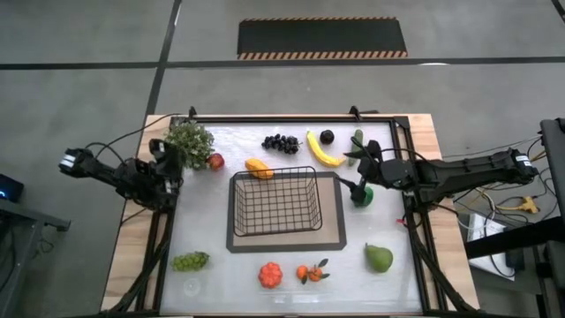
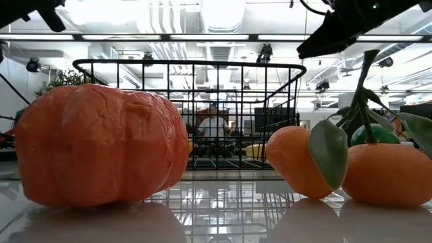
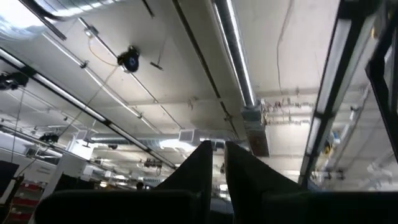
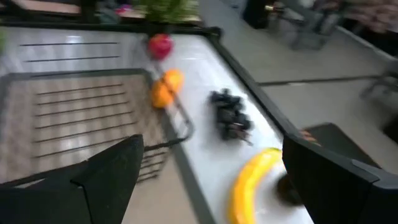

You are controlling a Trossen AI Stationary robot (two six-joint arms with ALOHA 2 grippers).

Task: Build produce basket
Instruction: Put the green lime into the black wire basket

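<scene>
The basket (image 1: 274, 201) sits empty mid-desk. The right gripper (image 1: 360, 168), jaws released and holding nothing, hangs just right of the basket, beside the banana (image 1: 323, 148), whose long axis runs diagonally. The left gripper (image 1: 172, 168), jaws clenched empty, waits left of the basket.

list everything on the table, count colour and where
basket: 1, black wire, centre, on grey mat, empty
dark grapes: 1 bunch, far side
banana: 1, yellow, far side
dark round fruit: 1, beside banana
orange piece: 1, against basket's far rim
red fruit: 1, beside leafy plant
green grapes: 1 bunch, near left
tomato: 1, red-orange, near edge
tangerines: 2, leafy
pear: 1, green
left gripper: shut, left edge
right gripper: open, near banana
</scene>
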